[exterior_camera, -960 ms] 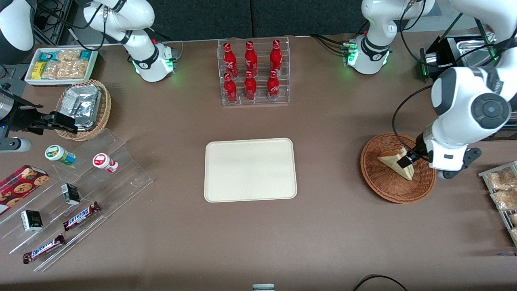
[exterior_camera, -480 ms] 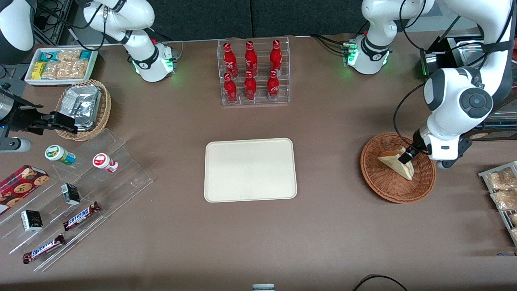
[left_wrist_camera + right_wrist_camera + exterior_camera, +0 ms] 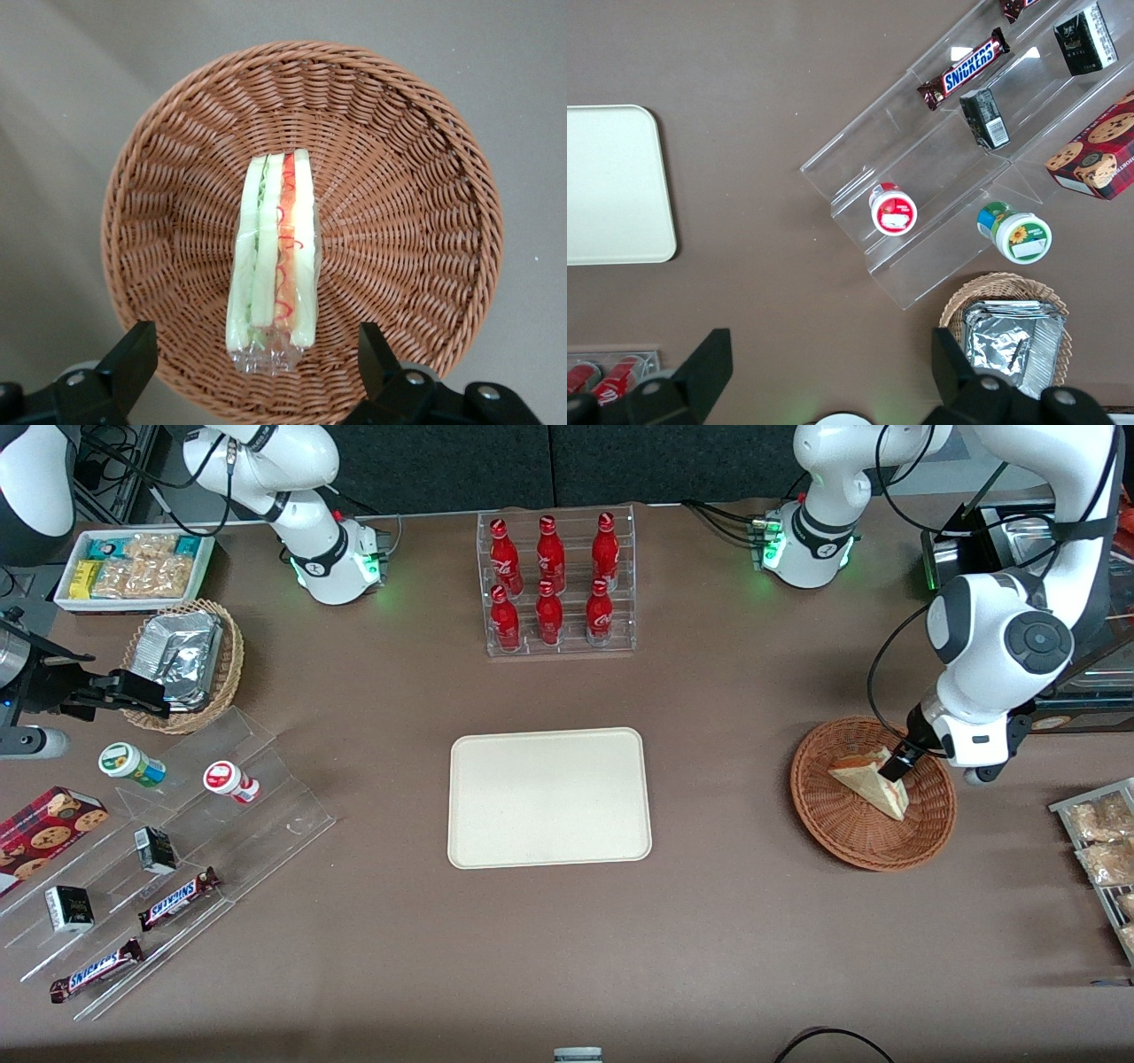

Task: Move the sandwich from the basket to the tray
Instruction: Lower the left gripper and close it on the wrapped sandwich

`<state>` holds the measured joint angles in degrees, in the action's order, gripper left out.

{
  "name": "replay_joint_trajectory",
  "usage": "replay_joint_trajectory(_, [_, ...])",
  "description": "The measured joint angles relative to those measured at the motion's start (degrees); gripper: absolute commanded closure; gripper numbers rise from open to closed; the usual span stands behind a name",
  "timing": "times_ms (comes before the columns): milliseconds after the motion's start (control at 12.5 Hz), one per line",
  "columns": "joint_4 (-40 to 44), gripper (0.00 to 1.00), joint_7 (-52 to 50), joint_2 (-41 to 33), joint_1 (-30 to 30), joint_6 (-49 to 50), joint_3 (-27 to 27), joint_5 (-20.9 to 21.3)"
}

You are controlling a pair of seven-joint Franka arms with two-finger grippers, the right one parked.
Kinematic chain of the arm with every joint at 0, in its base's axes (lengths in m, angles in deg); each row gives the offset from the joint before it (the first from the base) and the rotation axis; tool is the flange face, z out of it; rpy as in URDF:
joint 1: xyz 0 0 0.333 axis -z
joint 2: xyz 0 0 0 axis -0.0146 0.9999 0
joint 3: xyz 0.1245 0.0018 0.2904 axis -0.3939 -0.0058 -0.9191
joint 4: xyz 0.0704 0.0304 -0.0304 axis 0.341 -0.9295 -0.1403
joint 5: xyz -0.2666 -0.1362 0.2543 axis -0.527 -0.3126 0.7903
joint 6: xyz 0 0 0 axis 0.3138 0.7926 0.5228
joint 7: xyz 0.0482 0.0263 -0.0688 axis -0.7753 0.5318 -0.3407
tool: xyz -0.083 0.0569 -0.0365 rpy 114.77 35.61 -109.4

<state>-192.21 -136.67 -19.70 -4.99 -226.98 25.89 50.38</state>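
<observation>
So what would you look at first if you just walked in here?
Probably the white robot arm's hand, open and hanging right over the sandwich in the round brown basket at the working arm's end of the table. Next, the bare cream tray mid-table, with bright red bottles in a clear rack farther from the camera.

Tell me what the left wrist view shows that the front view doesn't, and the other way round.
Only the left wrist view shows the sandwich's green, orange and red filling layers edge-on, with the open end effector straddling it.

Of the two, only the front view shows the tray, bare, lying toward the parked arm's end from the basket, plus the red bottles in their clear rack.

Both show the sandwich inside the reddish-brown basket, with the end effector just above it.
</observation>
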Motion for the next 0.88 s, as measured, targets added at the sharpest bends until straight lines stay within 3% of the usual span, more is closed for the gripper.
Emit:
replay_joint_trajectory(400, [-5.8,0.0,-2.1,0.8,0.0,-9.2,0.0,0.0])
replay_joint_trajectory(880, [-6.7,0.0,-4.0,3.8,0.0,-15.3,0.0,0.0])
